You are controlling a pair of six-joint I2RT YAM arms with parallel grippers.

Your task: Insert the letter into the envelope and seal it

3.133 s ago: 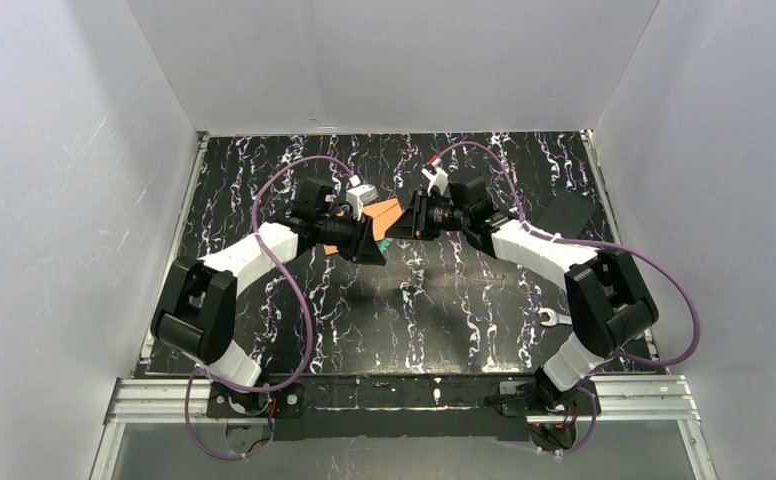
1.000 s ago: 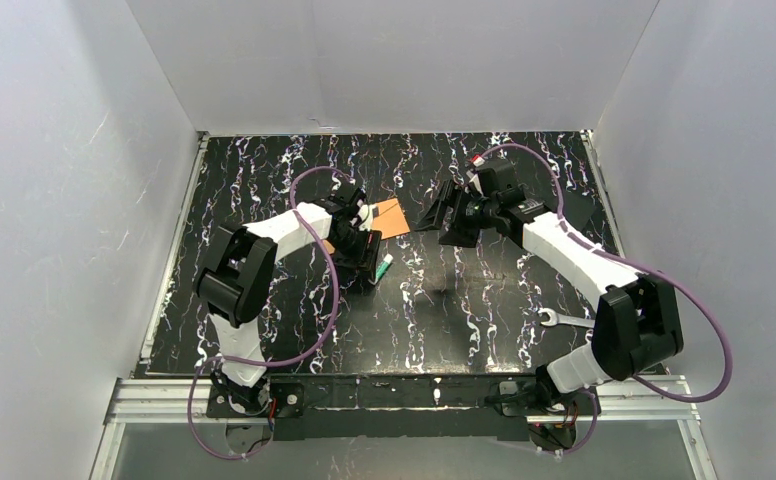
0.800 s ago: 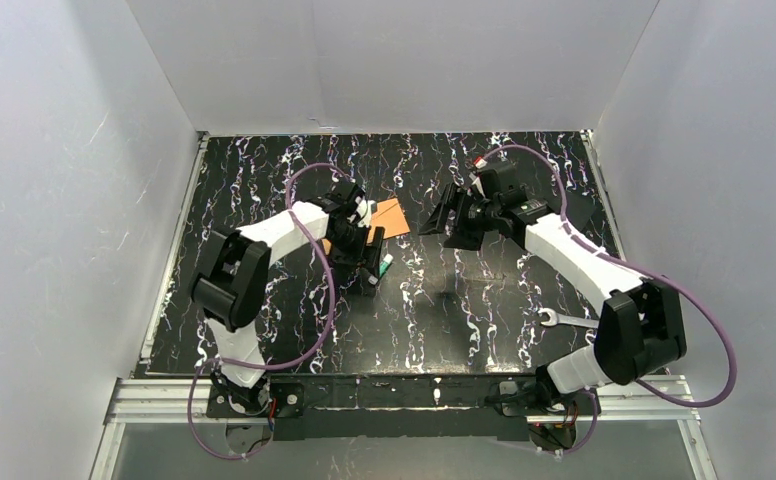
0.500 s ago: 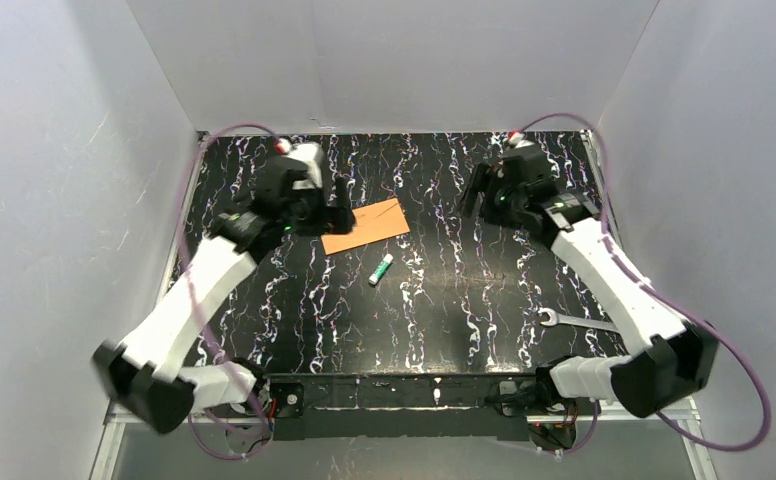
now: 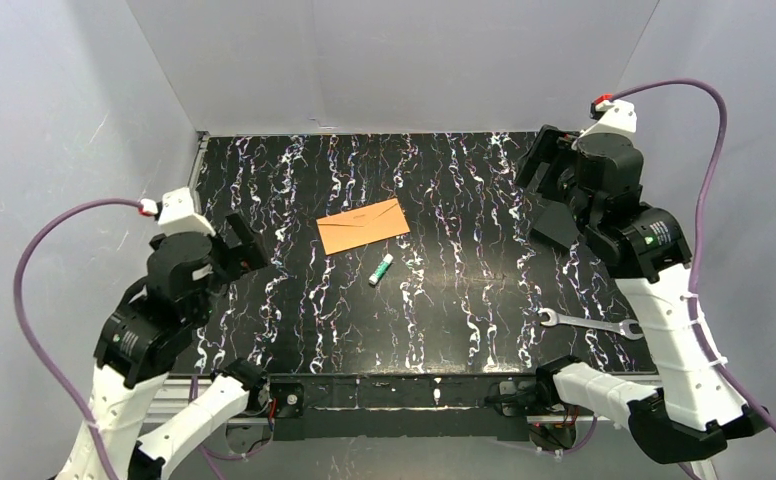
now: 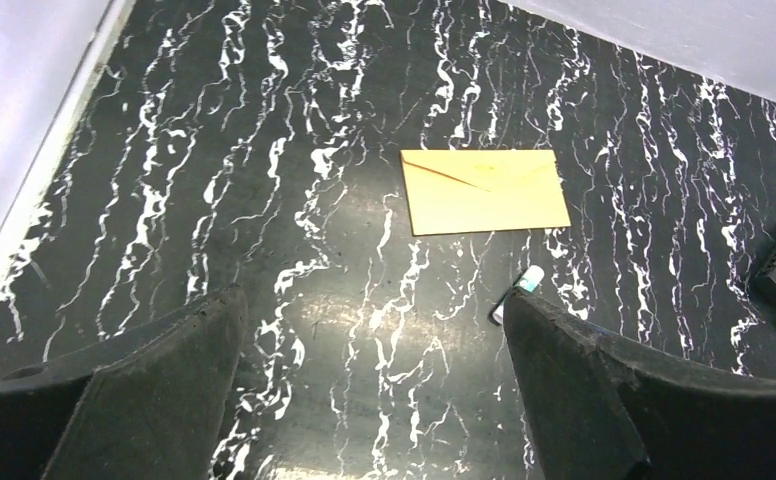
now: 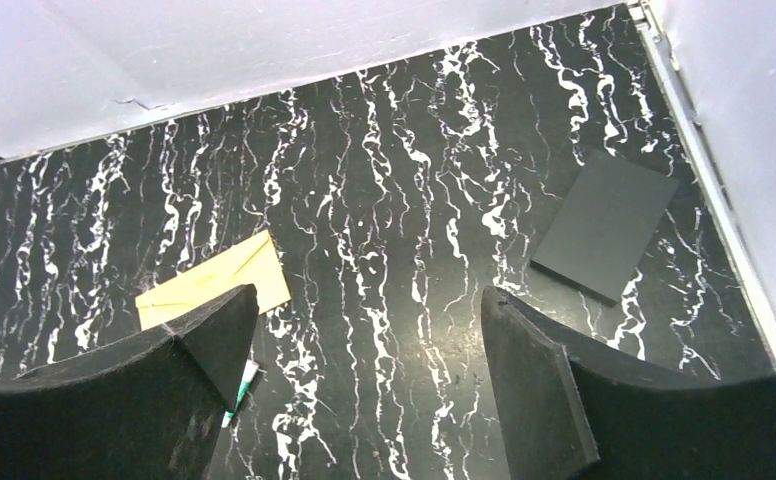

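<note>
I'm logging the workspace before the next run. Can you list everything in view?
envelope: one, orange-brown, flap down, flat left of table centre.
glue stick: one, white and green, just nearer than the envelope, apart from it.
wrench: one, silver, near right.
flat panel: one, black, far right.
table: one, black with white marbling.
letter: none visible.
left gripper: one, black, open, empty, raised at near left.
right gripper: one, black, open, empty, raised at far right.
</note>
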